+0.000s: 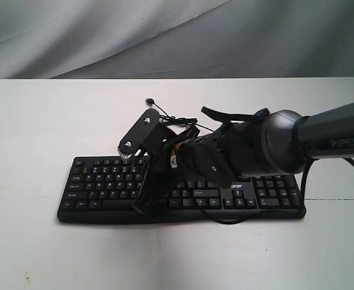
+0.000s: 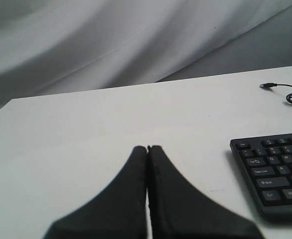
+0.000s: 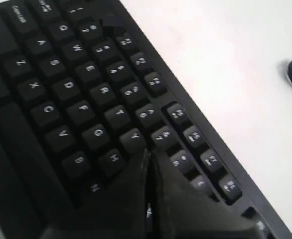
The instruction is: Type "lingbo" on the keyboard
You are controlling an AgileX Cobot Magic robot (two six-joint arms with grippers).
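Note:
The black keyboard with white legends lies flat across the middle of the white table. My right arm reaches in from the right and across it. The right gripper points down at the letter keys near the keyboard's middle. In the right wrist view the keyboard fills most of the frame, and the shut right gripper has its tip just beside the Y, H and 7 keys. Whether it touches a key is unclear. The left gripper is shut and empty over bare table, apart from the keyboard's left end.
The keyboard's thin black cable lies coiled on the table behind the keyboard, its plug end pointing away. Grey cloth hangs behind the table's far edge. The left arm is out of the exterior view.

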